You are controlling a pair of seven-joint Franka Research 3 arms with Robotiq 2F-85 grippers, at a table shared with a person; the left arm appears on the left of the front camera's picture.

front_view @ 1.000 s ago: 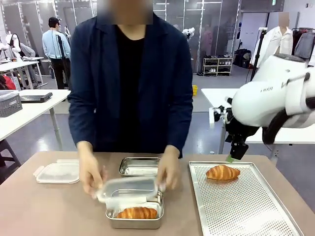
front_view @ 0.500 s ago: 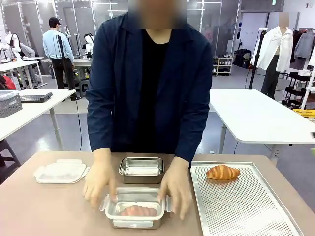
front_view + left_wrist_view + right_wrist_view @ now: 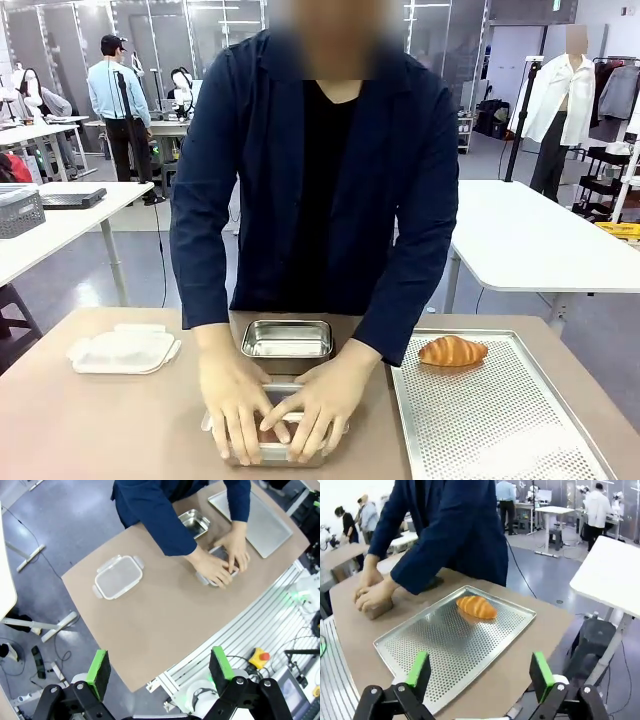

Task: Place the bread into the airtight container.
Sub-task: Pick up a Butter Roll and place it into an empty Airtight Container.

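Front view looks across the table (image 3: 100, 430), left wrist down from high, right wrist from low beside it.

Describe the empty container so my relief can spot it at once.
On the brown table, look left of the perforated metal tray, directly before the person in the navy jacket. The small rectangular steel container is the farther of two: open and empty, while the nearer one lies under the person's hands.
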